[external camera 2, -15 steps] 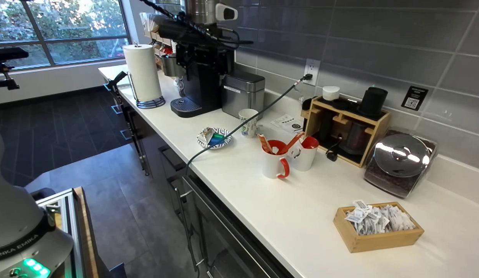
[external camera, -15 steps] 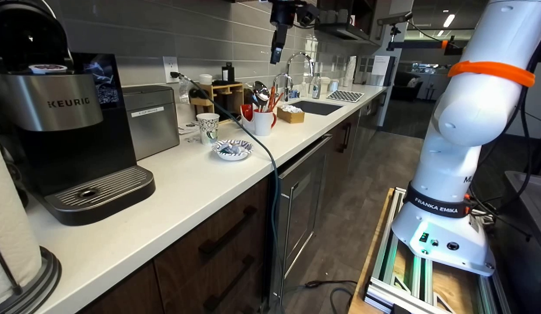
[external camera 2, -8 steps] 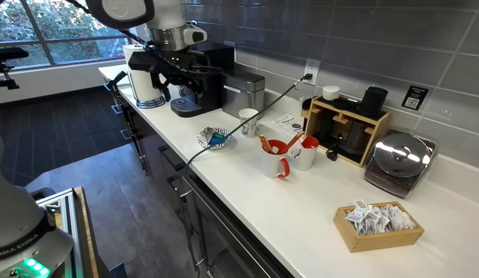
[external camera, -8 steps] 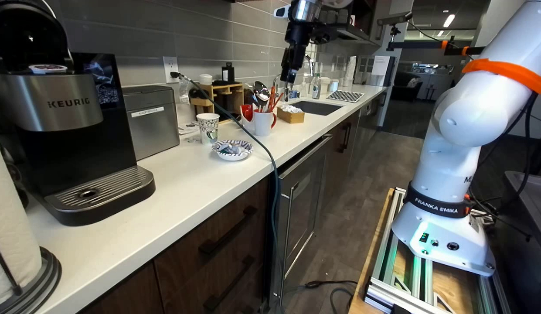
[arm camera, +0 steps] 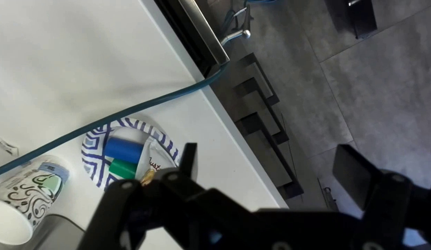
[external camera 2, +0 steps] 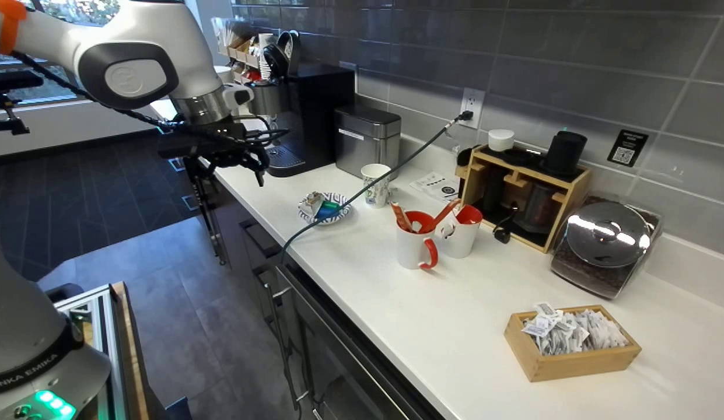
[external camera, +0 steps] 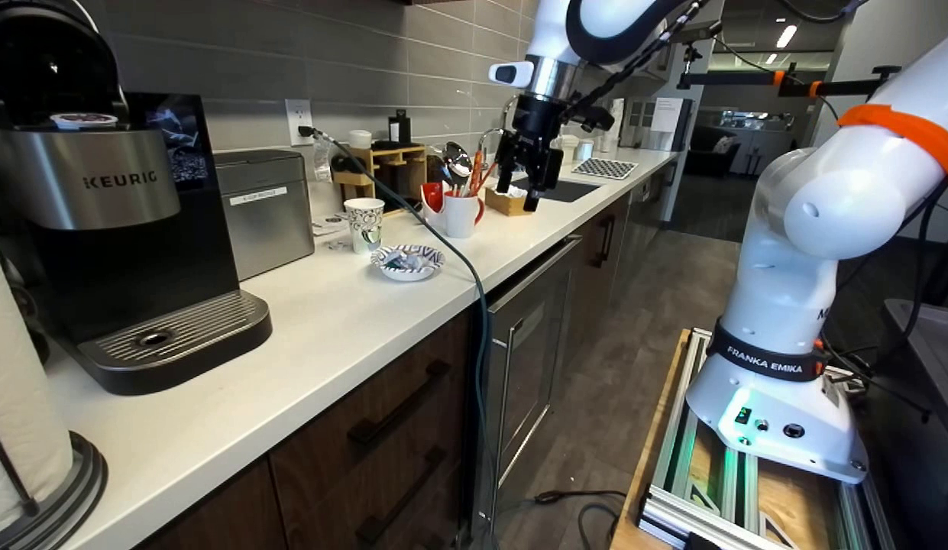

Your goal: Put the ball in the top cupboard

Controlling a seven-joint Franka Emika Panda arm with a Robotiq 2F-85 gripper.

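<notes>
No separate round ball shows. The pale, roundish thing with a bluish mottled look is a small paper bowl (external camera: 403,276) with a blue-purple pattern, on the counter in both exterior views (external camera 2: 305,216). In the wrist view the bowl (arm camera: 91,150) holds a silvery packet and blue and green pieces. My gripper (external camera: 518,195) points down above the counter's front edge. In the wrist view my gripper (arm camera: 266,152) has its fingers wide apart, nothing between them; the left finger overlaps the bowl's edge in the picture. Only a dark edge of an upper cupboard (external camera: 431,1) shows at the top.
A cable (external camera: 443,237) runs from the wall outlet past the bowl and over the counter edge. A patterned paper cup (external camera: 364,225), red-and-white mugs (external camera 2: 412,248), a coffee machine (external camera: 130,179) and a metal bin (external camera: 263,214) stand nearby. A wooden box of packets (external camera 2: 577,367) lies further along.
My gripper has come down from high near the wall and moved back toward the counter's front edge. The arm has bent lower. The bowl, cup and mugs have not moved.
</notes>
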